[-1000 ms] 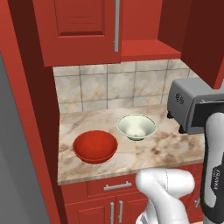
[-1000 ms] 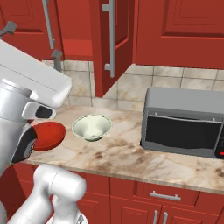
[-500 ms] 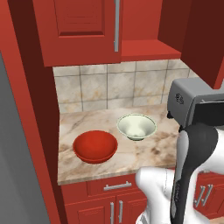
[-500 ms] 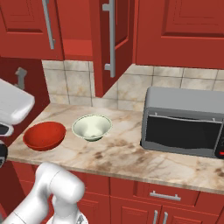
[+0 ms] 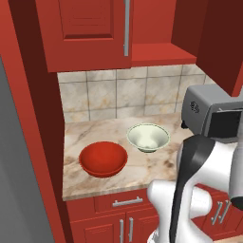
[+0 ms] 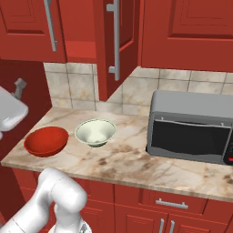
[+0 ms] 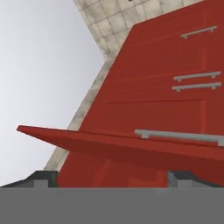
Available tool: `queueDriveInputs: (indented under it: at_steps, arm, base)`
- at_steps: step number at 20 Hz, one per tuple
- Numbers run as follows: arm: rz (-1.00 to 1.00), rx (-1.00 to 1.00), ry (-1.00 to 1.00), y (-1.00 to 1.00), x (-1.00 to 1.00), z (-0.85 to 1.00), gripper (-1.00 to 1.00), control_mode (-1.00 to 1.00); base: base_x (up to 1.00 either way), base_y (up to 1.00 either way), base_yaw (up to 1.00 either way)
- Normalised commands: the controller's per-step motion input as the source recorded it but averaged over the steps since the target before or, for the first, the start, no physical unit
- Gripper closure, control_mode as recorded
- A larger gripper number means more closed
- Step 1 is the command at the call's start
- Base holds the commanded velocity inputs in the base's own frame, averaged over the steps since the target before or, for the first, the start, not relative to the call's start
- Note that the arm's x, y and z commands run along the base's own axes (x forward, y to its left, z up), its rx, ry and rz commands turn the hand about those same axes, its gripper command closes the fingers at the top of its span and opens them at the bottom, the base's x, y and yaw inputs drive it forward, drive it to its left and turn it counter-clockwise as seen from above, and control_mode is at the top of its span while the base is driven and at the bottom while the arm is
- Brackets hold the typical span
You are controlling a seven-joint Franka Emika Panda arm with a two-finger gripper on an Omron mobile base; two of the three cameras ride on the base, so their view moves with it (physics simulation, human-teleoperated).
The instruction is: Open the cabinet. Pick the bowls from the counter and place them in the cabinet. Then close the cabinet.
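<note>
Two bowls sit on the marble counter (image 5: 142, 166), and neither one is in the cabinet yet. In the left base view the wide red bowl (image 5: 103, 159) lies centre-left of the frame, with the pale greenish-white bowl (image 5: 148, 137) just up and to its right, close beside it but apart. The right base view shows the same pair from the other side: red bowl (image 6: 46, 141) at left, pale bowl (image 6: 95, 132) near the centre, both upright on the counter (image 6: 136, 164).

Up top, the wall cabinet (image 5: 90, 33) has one door shut, its long silver bar handle (image 5: 126, 27) running down the upper middle of the left base view, and the bare red inner shelf (image 5: 161, 53) shows to the right of it. The right base view adds what that one hides: the other door (image 6: 119, 43) swung out edge-on toward the camera, its handle (image 6: 113, 41) facing us in the upper middle.

A grey toaster oven (image 6: 193, 127) with a dark glass front fills the right of the right base view; the left base view catches only its corner (image 5: 201, 111), behind the white arm (image 5: 199, 171) rising at lower right.

The hand view looks somewhere else: red wall-cabinet fronts (image 7: 166, 100) with short silver handles, tilted across the frame, and a red door edge (image 7: 109, 142) slicing in low. The gripper (image 7: 111, 179) shows its two dark fingertips (image 7: 40, 178) far apart at the bottom corners, spread wide with nothing between them.
</note>
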Motion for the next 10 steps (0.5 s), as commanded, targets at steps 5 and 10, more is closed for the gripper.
queueDriveInputs:
  at_steps: [5, 10]
  arm:
    - [0.00, 0.17, 0.00, 0.00, 0.27, -0.35, -1.00, -1.00]
    - [0.00, 0.13, 0.00, 0.00, 0.37, -0.33, -1.00, -1.00]
  base:
    - [0.00, 0.00, 0.00]
    - [0.00, 0.00, 0.00]
